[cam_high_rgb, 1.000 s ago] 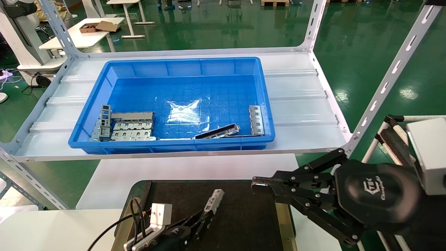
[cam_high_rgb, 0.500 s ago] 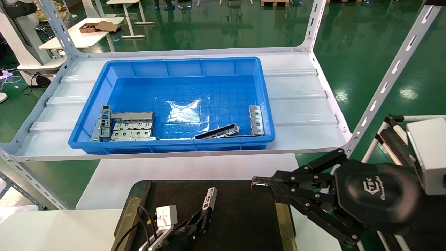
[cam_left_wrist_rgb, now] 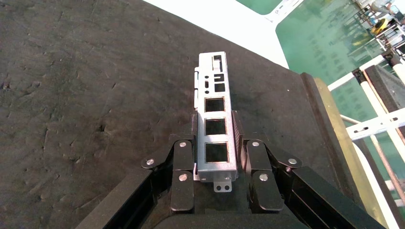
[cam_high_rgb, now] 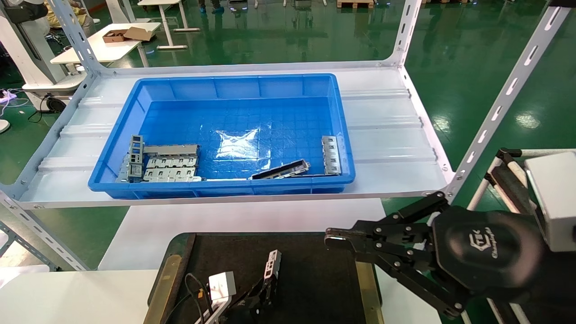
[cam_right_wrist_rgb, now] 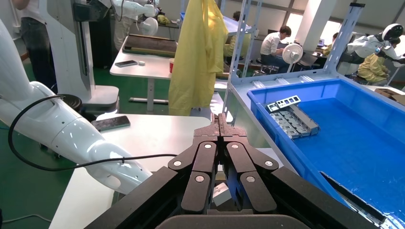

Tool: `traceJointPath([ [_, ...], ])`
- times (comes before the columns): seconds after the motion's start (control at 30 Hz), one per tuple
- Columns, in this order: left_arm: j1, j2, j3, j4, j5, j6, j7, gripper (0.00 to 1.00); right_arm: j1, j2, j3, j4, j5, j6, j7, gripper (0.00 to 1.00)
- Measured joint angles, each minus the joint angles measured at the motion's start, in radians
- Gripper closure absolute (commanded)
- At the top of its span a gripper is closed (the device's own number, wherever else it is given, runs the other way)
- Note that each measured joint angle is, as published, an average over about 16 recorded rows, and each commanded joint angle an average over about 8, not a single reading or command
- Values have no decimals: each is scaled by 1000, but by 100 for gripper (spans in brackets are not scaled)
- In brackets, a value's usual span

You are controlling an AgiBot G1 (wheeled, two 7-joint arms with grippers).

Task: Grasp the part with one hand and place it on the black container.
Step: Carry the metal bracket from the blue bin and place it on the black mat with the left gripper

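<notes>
- Down at the 6 o'clock edge of the head view, the part [cam_high_rgb: 272, 266], a slim silver bracket with square cut-outs, sits pinched by its lower end in the left gripper [cam_high_rgb: 262, 288], its free end tipped up toward 12 o'clock over the black container [cam_high_rgb: 315, 279].
- Held by one end like that, most of its length pokes out ahead of the fingers, so I'd guess it can be laid flat on the felt without the gripper getting trapped underneath.
- Left wrist view nails the grip: part [cam_left_wrist_rgb: 216, 128] clamped edge to edge, one finger pad on each long side, left gripper [cam_left_wrist_rgb: 217, 160] closed on it around the lowest cut-out, black container [cam_left_wrist_rgb: 71, 95] felt right below. Can't tell from either view whether the far tip is touching the felt yet.
- Right gripper [cam_high_rgb: 335, 238] hangs at about 4 o'clock, over the container's right brass strip, fingers pressed together on nothing. Looks parked out of the way.
- Right wrist view confirms that: right gripper [cam_right_wrist_rgb: 219, 125] tips meet with no gap. It also catches the left arm's white forearm [cam_right_wrist_rgb: 62, 133], which the head view mostly crops.
- Only the head view shows the whole layout: blue bin [cam_high_rgb: 117, 148] on the white shelf [cam_high_rgb: 391, 135] at 12 o'clock, with a pile of leftover brackets [cam_high_rgb: 166, 164] in its near left corner, a dark channel strip [cam_high_rgb: 280, 170] and another bracket [cam_high_rgb: 331, 155] near right.
</notes>
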Motion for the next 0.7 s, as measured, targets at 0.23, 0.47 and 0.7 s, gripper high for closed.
traceJointPath([
  [0.23,-12,3,38,20,-37,-32,1,64,0,0,0,0,0,0,0,88],
  [0.47,-22,-1,75,24,-84,-63,9,0,0,0,0,0,0,0,0,5],
  [0.7,-36,-6,113,24,-138,-93,25,0,0,0,0,0,0,0,0,0],
])
